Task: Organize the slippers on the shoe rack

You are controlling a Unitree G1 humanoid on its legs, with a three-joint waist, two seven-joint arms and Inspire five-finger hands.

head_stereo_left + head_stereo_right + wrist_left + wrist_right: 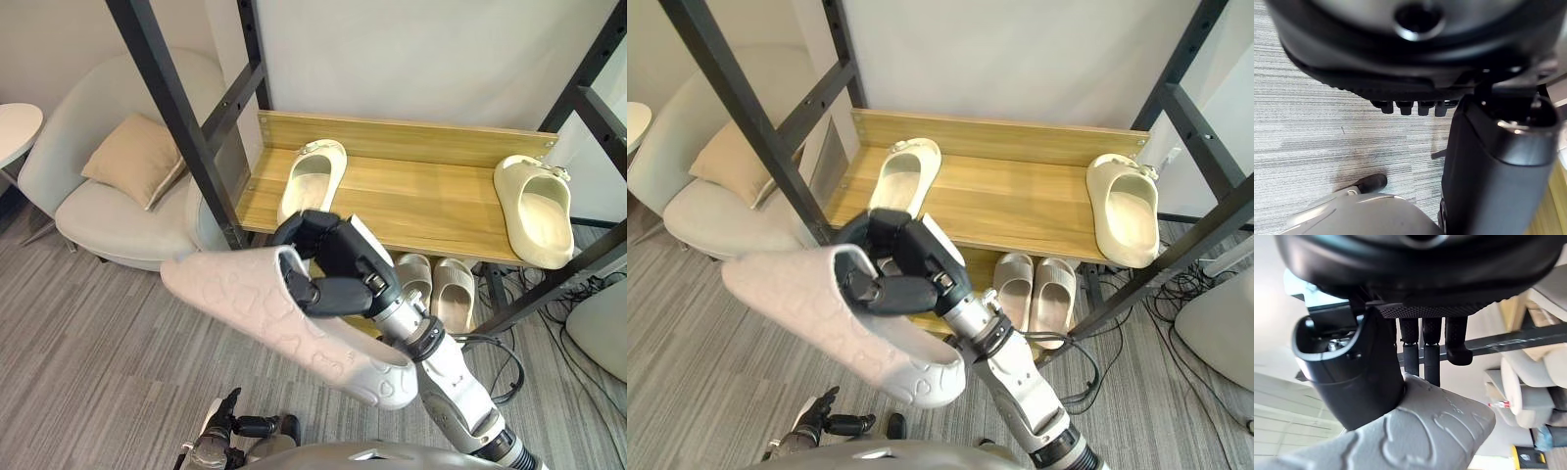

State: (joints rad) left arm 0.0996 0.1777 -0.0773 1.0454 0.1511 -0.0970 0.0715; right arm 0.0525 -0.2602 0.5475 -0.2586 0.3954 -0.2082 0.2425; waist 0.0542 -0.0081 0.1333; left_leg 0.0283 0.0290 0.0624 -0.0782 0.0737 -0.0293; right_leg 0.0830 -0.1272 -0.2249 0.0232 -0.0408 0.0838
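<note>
Pale slipper point(257, 315) is in the right hand point(338, 264), whose fingers and thumb are curled around its edge, with the patterned upper showing. Past the hand stands the shoe rack point(421, 196). On its wooden shelf lie two slippers: a cream slipper point(313, 176) just beyond the hand, and a second cream slipper point(534, 211) well apart, to the hand's right. Under the shelf, near the wrist, sits a pair of beige slippers point(456, 294). The left hand point(235, 426) hangs low; it is open.

Before rack point(421, 137), embossed slipper point(255, 304) was held tilted; cream slipper point(313, 176) lay shelf-left, second cream slipper point(537, 211) shelf-right (well apart).
</note>
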